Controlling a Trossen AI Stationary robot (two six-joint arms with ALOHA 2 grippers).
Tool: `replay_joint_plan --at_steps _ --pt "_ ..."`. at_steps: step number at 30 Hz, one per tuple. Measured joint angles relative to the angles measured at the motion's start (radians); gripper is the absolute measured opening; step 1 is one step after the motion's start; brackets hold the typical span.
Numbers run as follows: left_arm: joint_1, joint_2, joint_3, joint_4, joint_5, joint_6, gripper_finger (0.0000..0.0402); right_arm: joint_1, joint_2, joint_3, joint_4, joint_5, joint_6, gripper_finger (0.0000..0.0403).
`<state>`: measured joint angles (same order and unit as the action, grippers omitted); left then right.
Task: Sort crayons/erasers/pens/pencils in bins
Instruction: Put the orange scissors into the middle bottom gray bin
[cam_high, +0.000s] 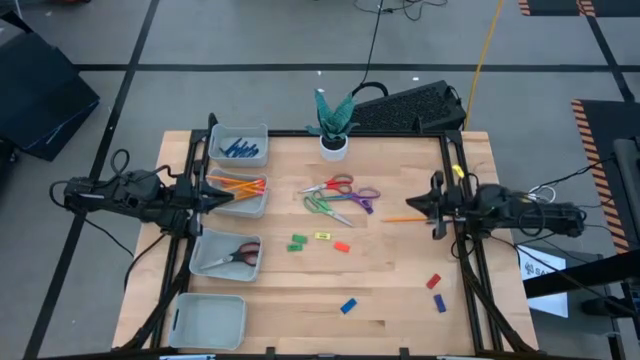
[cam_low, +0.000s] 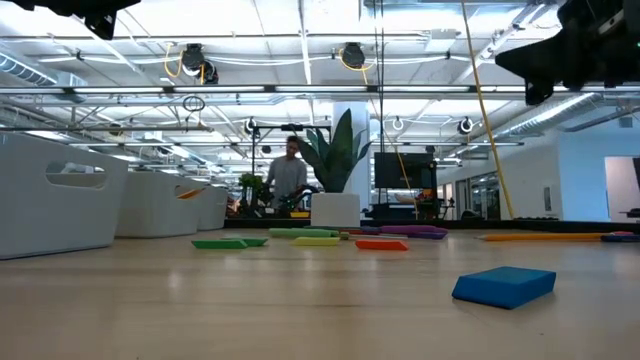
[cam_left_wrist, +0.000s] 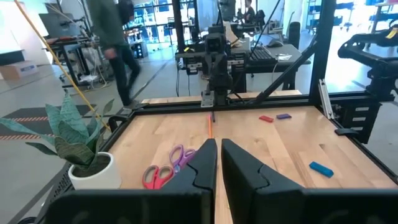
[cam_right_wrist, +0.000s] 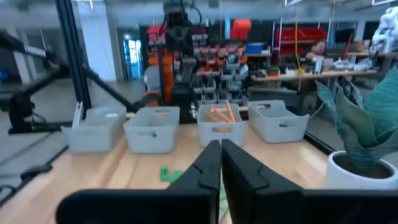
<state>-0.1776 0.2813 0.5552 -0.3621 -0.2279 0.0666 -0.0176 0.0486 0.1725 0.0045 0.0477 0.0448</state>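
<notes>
Right gripper (cam_high: 432, 206), fingers pressed together, hovers beside 1 loose orange pencil (cam_high: 404, 218). It should spread, straddle mid-shaft, then pinch. Left gripper (cam_high: 216, 194), fingers together, waits above the pencil bin (cam_high: 262, 205).

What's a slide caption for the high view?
Mid-sort: pens, pencils and one pair of scissors binned; one pencil by the right hand, erasers loose on the table.

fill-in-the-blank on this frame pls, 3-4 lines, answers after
1. The bin holding orange pencils is the ____ from the plant pot.
2. The bin nearest the table's front edge is ____.
3. One loose pencil lies by the ____ pincer.
4. A pair of scissors lies in the ____ bin from the pot.

Answers: second; empty; right; third
</notes>
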Motion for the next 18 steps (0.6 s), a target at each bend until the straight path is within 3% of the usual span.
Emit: replay_joint_plan --at_steps 7,11,18 --pt "0.0 0.0 0.0 0.0 0.0 0.0 0.0028 0.0 -0.043 -0.146 0.218 0.005 0.064 0.0001" --pt "0.0 0.0 0.0 -0.001 0.0 0.0 0.0028 -0.002 -0.029 -0.153 0.105 0.031 0.03 0.001" --pt "0.0 0.0 0.0 0.001 0.0 0.0 0.0028 -0.002 -0.008 -0.154 0.081 0.029 0.022 0.0012"
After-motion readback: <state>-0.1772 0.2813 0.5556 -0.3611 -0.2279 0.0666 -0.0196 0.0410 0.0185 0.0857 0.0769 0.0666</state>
